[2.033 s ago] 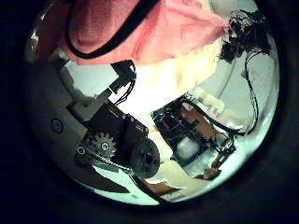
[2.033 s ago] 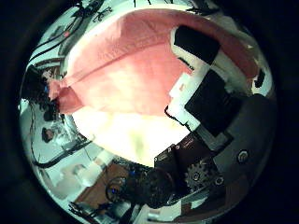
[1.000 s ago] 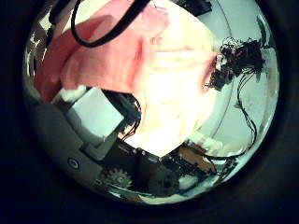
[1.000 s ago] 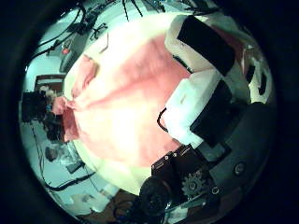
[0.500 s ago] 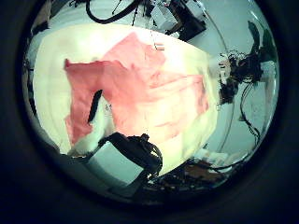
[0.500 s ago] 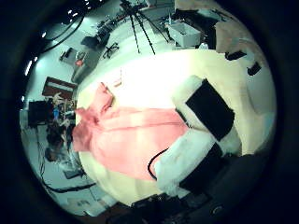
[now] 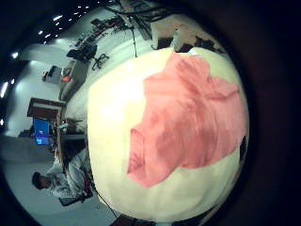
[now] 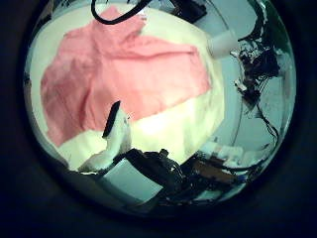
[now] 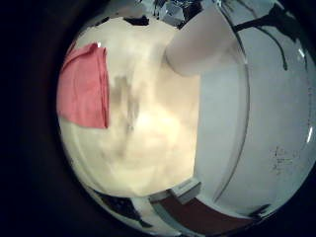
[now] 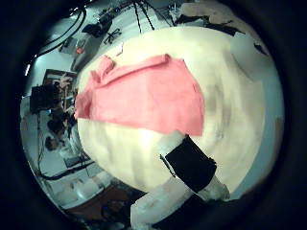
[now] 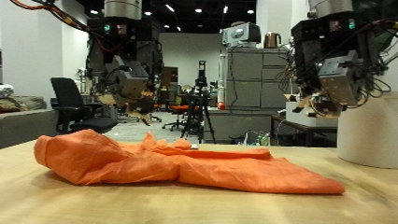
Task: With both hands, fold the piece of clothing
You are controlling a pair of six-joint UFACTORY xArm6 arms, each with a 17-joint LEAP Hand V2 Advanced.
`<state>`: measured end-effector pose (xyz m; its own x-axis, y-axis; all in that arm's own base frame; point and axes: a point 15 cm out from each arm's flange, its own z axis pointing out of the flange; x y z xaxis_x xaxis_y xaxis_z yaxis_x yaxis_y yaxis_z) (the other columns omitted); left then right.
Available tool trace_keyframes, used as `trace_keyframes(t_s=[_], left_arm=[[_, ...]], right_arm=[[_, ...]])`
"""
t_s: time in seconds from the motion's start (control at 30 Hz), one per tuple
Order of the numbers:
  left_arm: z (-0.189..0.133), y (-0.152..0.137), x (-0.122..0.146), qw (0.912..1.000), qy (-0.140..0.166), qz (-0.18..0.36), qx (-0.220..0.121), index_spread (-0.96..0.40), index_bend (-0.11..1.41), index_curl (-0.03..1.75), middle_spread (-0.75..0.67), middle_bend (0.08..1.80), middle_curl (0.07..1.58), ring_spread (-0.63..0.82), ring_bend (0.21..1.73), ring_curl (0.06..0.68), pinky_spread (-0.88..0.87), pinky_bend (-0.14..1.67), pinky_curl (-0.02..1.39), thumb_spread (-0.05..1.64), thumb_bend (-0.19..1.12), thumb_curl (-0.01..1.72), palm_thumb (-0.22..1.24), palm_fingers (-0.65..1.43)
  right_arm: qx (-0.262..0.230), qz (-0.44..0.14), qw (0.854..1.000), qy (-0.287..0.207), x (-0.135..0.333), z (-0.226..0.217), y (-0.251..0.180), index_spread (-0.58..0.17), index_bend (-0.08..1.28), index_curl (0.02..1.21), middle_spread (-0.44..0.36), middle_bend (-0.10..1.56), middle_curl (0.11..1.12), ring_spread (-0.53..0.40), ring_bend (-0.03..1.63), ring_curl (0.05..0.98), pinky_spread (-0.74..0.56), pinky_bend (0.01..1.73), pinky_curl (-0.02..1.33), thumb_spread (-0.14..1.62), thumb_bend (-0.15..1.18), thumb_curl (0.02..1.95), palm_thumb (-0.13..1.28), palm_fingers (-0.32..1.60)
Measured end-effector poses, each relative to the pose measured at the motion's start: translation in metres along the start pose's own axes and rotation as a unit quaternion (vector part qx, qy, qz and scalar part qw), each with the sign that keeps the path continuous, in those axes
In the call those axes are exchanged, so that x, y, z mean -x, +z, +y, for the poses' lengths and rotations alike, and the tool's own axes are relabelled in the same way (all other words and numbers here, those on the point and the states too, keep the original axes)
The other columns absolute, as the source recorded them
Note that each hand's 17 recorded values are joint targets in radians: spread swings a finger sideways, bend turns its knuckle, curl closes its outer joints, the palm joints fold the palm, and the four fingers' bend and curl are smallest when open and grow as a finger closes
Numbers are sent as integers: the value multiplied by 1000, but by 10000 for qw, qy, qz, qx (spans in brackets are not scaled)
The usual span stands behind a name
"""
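Observation:
An orange garment point(image 11: 175, 163) lies crumpled and spread along the wooden table point(image 11: 75, 201), bunched higher at the end under my left hand. That hand point(image 11: 131, 91) hangs well above it, fingers relaxed and holding nothing. My right hand point(image 11: 334, 84) is also raised, over the flatter end, fingers loose and empty. The left palm views look down on the whole garment point(image 7: 188, 118) point(image 8: 109, 69), with one finger point(image 8: 112, 119) in front. In the right thumb side view the garment point(image 10: 144, 96) lies beyond a finger point(image 10: 192, 165). Only its edge point(image 9: 84, 87) shows in the other right palm view.
A white cylinder point(image 11: 374, 131) stands on the table near the right hand, also seen as a white cylinder point(image 9: 202, 44) in the right palm view. Behind the table are an office chair point(image 11: 72, 103) and grey cabinets point(image 11: 248, 89).
Earlier the cloth filled both palm views close to the fingers. Now both hands have let it go and risen, and the garment lies on the table far below them.

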<state>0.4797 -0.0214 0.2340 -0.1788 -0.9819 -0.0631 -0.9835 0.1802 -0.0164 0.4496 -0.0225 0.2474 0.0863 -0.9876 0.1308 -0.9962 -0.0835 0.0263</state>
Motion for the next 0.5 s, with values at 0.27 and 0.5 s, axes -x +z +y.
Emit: trace_keyframes(t_s=[0.27, 0.5], left_arm=[[17, 29, -24, 9995, 152, 31, 283, 132, 159, 366, 340, 178, 332, 516, 494, 215, 488, 321, 327, 1153, -19, 372, 549, -24], [21, 30, -31, 9993, 188, 39, 326, 132, 161, 342, 337, 181, 314, 522, 483, 213, 492, 317, 325, 1153, -19, 364, 551, -18]], right_arm=[[605, -64, 9938, -931, 6, 20, 49, -418, 306, 454, -213, 417, 388, 14, 493, 249, 268, 496, 320, 1429, -8, 211, 565, 57], [964, 11, 9880, -1206, 18, 23, 79, -394, 210, 404, -145, 309, 352, 51, 458, 235, 249, 451, 301, 1184, -33, 235, 496, 101]])
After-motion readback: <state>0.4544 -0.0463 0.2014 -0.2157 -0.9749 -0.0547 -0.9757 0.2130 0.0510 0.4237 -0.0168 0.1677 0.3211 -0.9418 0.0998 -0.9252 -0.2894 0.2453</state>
